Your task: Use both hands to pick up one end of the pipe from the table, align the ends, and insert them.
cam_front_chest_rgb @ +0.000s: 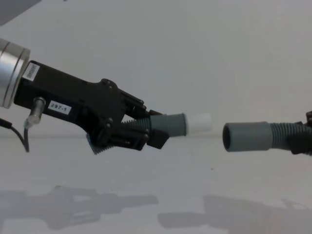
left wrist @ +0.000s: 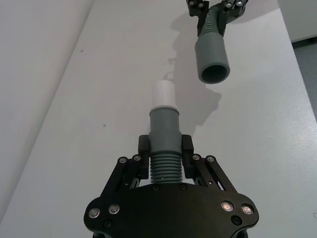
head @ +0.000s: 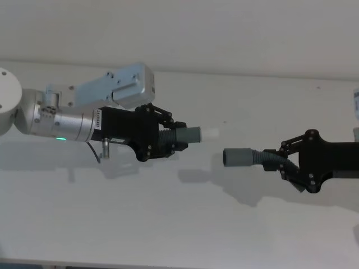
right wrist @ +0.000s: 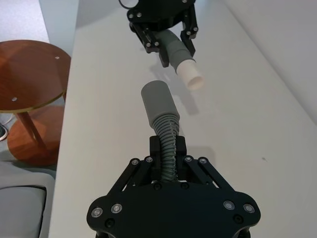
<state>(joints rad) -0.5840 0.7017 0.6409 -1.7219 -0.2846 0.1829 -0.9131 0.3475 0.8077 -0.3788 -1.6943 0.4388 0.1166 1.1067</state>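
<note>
A plain pale wall rises behind the far edge of the smooth white tabletop. Beside the table stands a round reddish-brown wooden side table with a lower shelf, on a light grey floor. Soft light casts shadows on the tabletop.

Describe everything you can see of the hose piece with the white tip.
The hose piece with the white tip is short and dark grey, rubbery-looking: a ribbed middle, a smooth cuff, then a narrower white plug. The left gripper is shut on its ribbed part, holding it level in the air above the table. The plug points at the open cuff of the other hose piece, with a gap between them.
</note>
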